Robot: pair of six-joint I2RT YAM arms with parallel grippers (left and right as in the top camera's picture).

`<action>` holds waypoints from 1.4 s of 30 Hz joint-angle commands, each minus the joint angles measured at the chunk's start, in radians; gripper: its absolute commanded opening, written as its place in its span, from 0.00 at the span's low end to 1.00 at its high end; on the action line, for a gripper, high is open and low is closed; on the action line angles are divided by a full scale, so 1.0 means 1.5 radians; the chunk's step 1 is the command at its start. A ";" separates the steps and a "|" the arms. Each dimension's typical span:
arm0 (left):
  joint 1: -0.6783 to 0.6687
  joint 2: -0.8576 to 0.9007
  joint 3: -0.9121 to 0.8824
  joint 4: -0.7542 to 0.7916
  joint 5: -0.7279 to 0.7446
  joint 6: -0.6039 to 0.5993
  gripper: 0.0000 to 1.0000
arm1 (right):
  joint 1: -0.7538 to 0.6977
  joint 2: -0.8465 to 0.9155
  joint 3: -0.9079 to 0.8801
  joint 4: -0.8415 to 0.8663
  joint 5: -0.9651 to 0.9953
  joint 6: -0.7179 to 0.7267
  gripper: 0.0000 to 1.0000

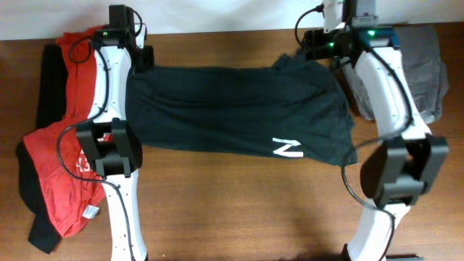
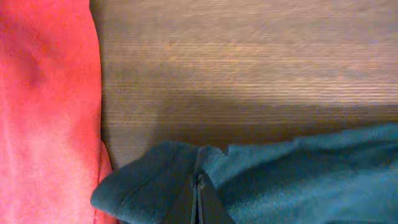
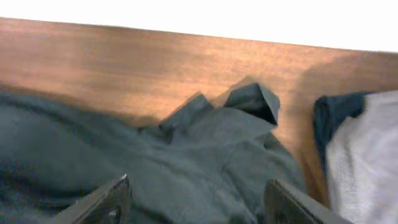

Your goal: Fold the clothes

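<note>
At 11 o'clock, my left tool is pinched shut on a corner of the dark-green cotton T-shirt. Its long axis crosses the wooden surface toward 3 o'clock. My right tool hangs open over the 1 o'clock corner.

My dark-green T-shirt is plain but for 1 white letter N. To its left lies a red T-shirt with white print, over black cloth. To its right is a grey garment. The table beneath it is brown wood-grain. My left arm and right arm are white with black joints.
</note>
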 commanded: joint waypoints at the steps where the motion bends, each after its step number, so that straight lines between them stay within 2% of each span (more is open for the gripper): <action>1: -0.019 0.002 0.055 -0.032 -0.004 -0.011 0.01 | 0.005 0.067 0.005 0.053 0.009 0.045 0.73; 8: -0.044 0.002 0.077 -0.064 -0.004 -0.010 0.01 | 0.005 0.141 0.005 0.154 0.022 0.076 0.73; 16: -0.053 0.002 0.077 -0.063 -0.006 -0.010 0.01 | 0.003 0.196 0.005 0.194 0.128 0.161 0.73; 23: -0.053 0.002 0.077 -0.063 -0.007 -0.002 0.01 | -0.009 0.221 0.005 0.232 0.132 0.235 0.72; 27: -0.053 0.002 0.077 -0.063 -0.007 -0.002 0.01 | -0.013 0.236 0.005 0.261 0.129 0.240 0.71; 37: -0.053 0.002 0.077 -0.063 -0.007 0.001 0.01 | -0.013 0.264 0.005 0.300 0.129 0.257 0.53; 42: -0.053 0.002 0.077 -0.058 -0.007 0.001 0.01 | -0.013 0.266 0.005 0.298 0.129 0.257 0.20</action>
